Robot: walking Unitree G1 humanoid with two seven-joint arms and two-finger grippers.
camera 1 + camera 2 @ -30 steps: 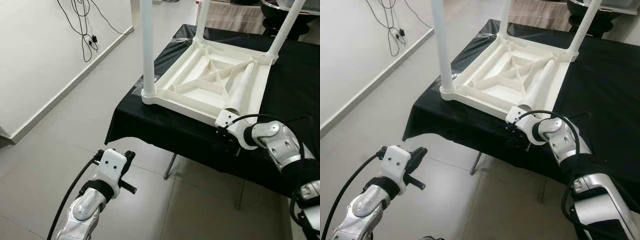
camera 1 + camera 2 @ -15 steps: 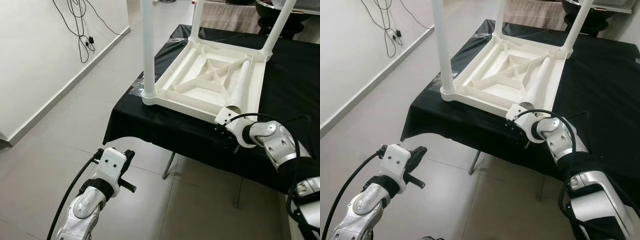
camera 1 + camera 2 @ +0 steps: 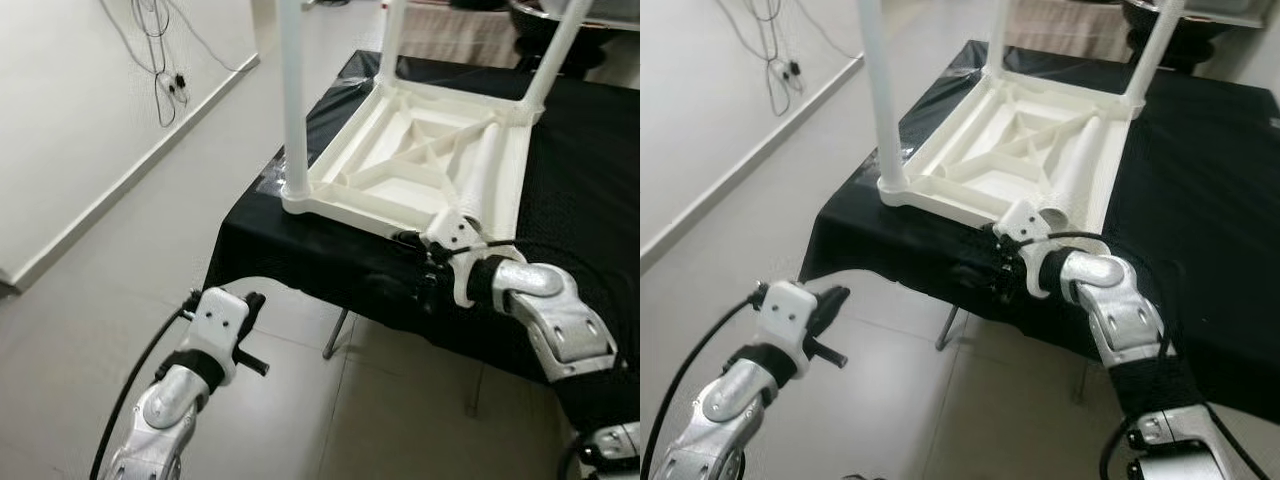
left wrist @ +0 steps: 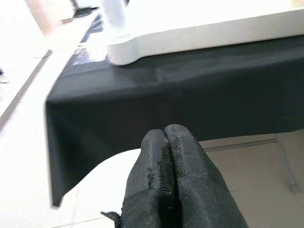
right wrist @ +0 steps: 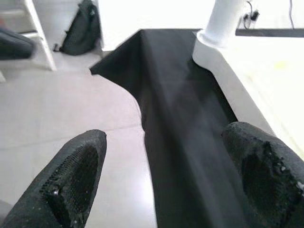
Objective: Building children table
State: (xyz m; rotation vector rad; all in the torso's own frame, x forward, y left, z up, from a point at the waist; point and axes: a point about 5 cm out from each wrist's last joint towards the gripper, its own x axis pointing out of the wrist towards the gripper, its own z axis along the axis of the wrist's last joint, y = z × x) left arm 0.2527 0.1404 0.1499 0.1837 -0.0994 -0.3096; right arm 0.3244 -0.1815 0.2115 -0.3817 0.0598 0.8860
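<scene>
Now your right gripper gapes wide by the tabletop.
Centre frame, loose leg lies there awaiting fitting; left gripper is pinched closed, idle.

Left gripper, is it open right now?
No, the left gripper has its two black fingers pressed together, with nothing between them.

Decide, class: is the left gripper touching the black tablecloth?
Apart. In the left eye view the left gripper hangs over bare floor, short of the black tablecloth; the left wrist view shows its shut fingers off the cloth.
</scene>
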